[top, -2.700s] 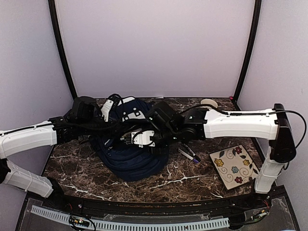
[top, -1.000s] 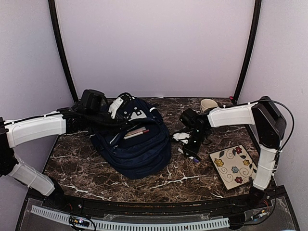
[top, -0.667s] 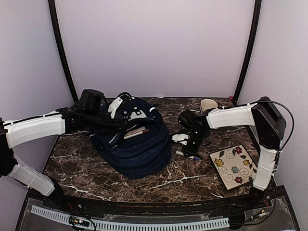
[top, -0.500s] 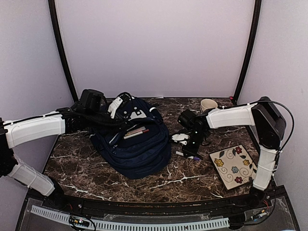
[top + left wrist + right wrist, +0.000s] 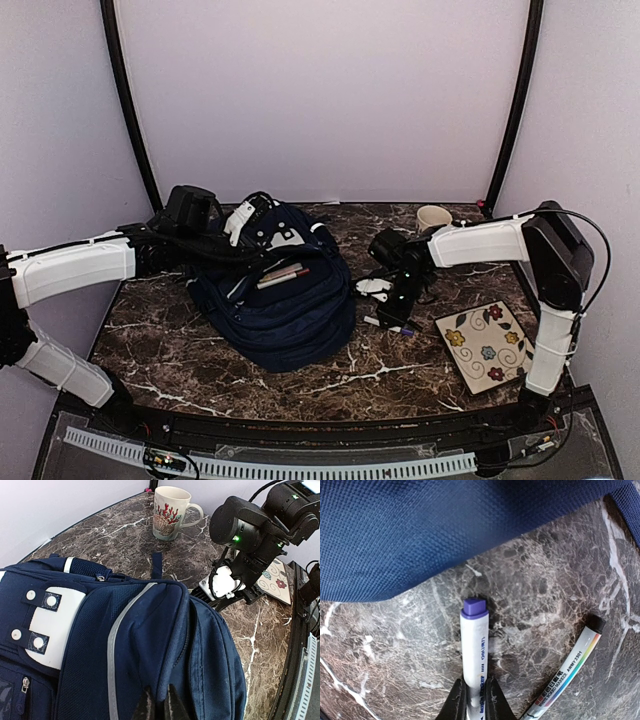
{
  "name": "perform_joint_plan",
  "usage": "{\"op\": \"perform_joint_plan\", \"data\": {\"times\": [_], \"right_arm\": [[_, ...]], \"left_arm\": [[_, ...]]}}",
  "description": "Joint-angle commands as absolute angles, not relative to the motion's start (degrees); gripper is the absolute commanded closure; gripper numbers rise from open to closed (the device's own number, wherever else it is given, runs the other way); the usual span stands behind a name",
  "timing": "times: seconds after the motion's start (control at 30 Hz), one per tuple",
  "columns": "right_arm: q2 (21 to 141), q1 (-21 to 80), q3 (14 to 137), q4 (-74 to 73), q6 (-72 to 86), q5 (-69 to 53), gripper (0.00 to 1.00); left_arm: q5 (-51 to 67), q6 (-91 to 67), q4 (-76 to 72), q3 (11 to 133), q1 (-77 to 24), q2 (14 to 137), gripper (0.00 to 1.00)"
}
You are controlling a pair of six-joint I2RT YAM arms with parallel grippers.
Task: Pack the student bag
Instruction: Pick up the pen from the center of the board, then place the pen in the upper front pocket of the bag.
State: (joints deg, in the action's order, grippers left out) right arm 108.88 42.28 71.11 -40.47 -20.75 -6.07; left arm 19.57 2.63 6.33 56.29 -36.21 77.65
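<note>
- left gripper [image 5: 158,707] clenched on a fold of the navy blue fabric backpack [image 5: 150,630], directly ahead
- right gripper [image 5: 474,697] grasping the white, purple-capped marker [image 5: 472,645]; black-capped marker [image 5: 570,667] just to its right

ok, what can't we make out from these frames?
- Inside student bag: top view, fabric hides all but two pens.
- Lower end of purple-capped marker: right wrist view, between right end effector fingers, cut by bottom edge.
- Lower end of black-capped marker: same view, same edge.
- Contents of mug: left wrist view, seen side-on.
- Most of left end effector: left wrist view, bottom edge leaves only fingertips.
</note>
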Motion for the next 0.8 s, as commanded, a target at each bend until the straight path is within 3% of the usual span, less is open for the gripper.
{"op": "perform_joint_plan", "data": {"times": [0.0,0.4,0.77], "right_arm": [[109.38,43.15,72.71,-40.93,-20.34,-7.38,0.9],[95.19,43.2,77.74,-48.32,-24.98,-22.88,0.91],[100.8,53.14,95.58,-41.21,-40.0,-2.82,0.93]], "left_arm": [[20.74,3.87,2.81,56.77,-35.77,74.62,1.0],[24.98,1.87,1.65,56.9,-31.96,74.05,1.0],[29.05,-0.64,-0.44,56.24,-30.59,74.44,1.0]]}}
